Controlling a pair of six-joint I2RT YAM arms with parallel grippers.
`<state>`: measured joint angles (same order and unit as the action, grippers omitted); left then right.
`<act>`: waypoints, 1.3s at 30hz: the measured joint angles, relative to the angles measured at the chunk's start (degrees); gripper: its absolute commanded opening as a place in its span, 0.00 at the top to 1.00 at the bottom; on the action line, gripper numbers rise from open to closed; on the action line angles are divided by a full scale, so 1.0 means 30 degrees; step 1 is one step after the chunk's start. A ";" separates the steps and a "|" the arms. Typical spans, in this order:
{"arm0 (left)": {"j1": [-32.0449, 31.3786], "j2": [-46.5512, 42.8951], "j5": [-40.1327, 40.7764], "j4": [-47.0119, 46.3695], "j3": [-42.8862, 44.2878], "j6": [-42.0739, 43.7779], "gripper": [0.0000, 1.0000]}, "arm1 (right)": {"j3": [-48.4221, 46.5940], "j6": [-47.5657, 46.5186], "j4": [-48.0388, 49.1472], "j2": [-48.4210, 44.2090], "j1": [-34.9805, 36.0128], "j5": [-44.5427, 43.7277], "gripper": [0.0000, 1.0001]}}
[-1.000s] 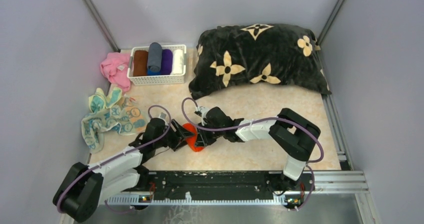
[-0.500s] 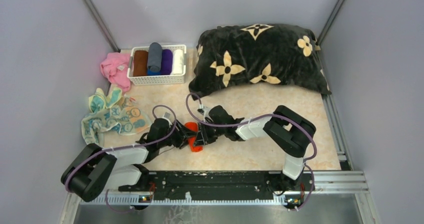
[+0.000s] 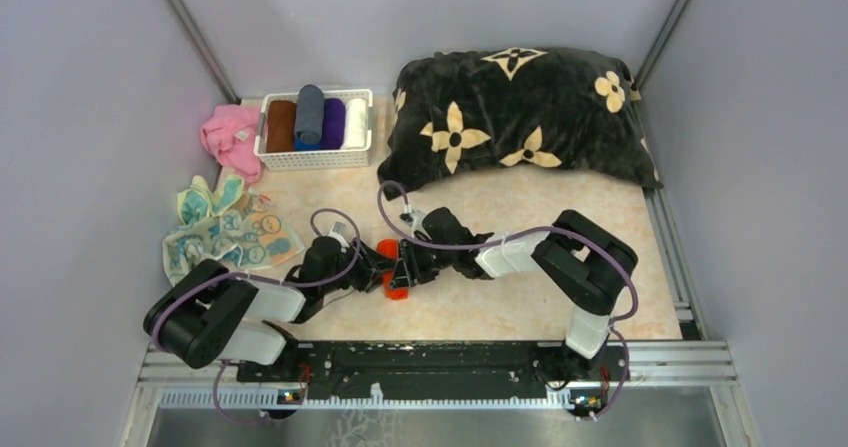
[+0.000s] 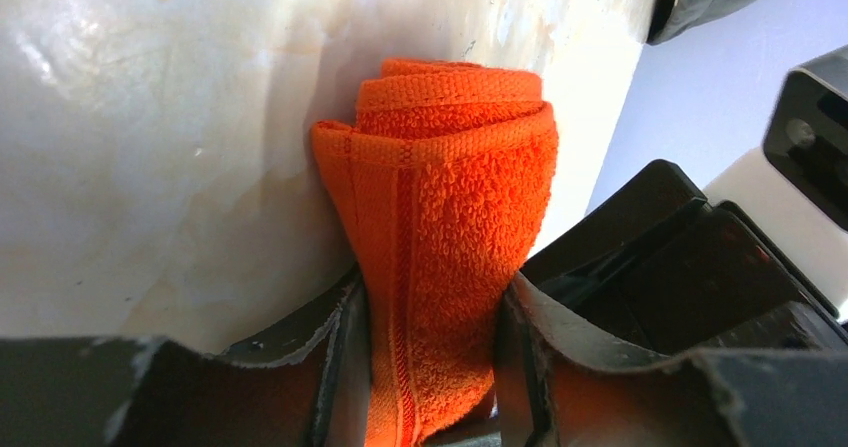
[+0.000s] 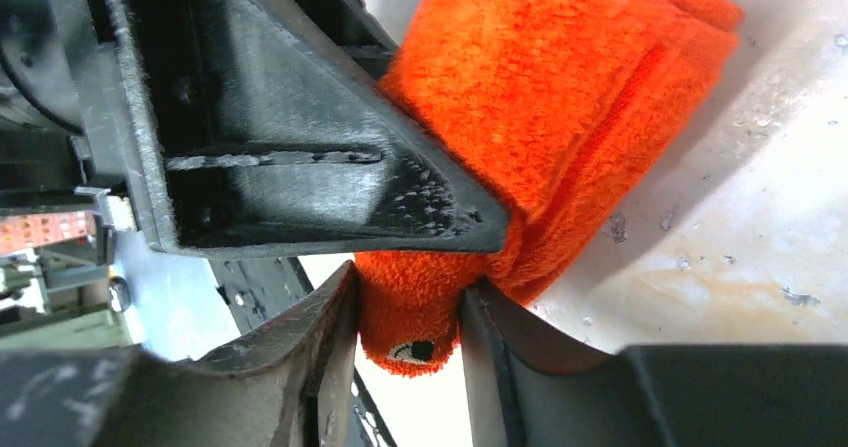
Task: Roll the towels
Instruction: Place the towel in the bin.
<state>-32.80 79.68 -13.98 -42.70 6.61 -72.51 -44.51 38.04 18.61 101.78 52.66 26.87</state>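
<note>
Towels rolled: we judge the orange towel [image 3: 393, 269] rolled tight; it lies at 6 o'clock from the desk [image 3: 520, 297] centre.
Left grip: our left end effector [image 4: 425, 317] clamps the roll's side.
Right grip: our right end effector [image 5: 410, 307] pinches its end.
Towels left: the printed towel [image 3: 225, 232] lies crumpled at 9 o'clock, unrolled.
Wrist views: we see the roll's spiral layers and both grips.
Top view: it alone shows the printed towel and the basket [image 3: 315, 157] at 11 o'clock.

Lab-style robot cell, plain grey walls [image 3: 100, 87], metal frame posts [image 3: 197, 37], mounting rail [image 3: 440, 362]
</note>
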 measured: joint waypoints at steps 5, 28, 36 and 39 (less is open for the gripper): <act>0.0437 -0.0459 0.0073 0.1588 0.0831 0.1100 1.00 | 0.0211 -0.1173 -0.1566 -0.1654 0.0372 -0.1137 0.35; 1.0907 0.3585 -0.3832 1.3289 1.9373 1.2830 1.00 | 0.0867 -0.6506 -0.9952 -1.1489 -0.2404 -0.7329 0.23; 1.1191 1.0703 -0.5763 1.5584 2.7722 1.5365 1.00 | 0.0852 -0.7380 -1.0244 -1.0724 -0.2623 -0.8043 0.23; 1.1278 1.2808 -0.6011 1.6568 3.0068 1.5992 1.00 | 0.0845 -0.7584 -1.0331 -1.0382 -0.2652 -0.8145 0.23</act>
<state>1.04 118.10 -32.01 7.01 96.82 -24.53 -41.98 15.29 -12.38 70.63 44.71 2.44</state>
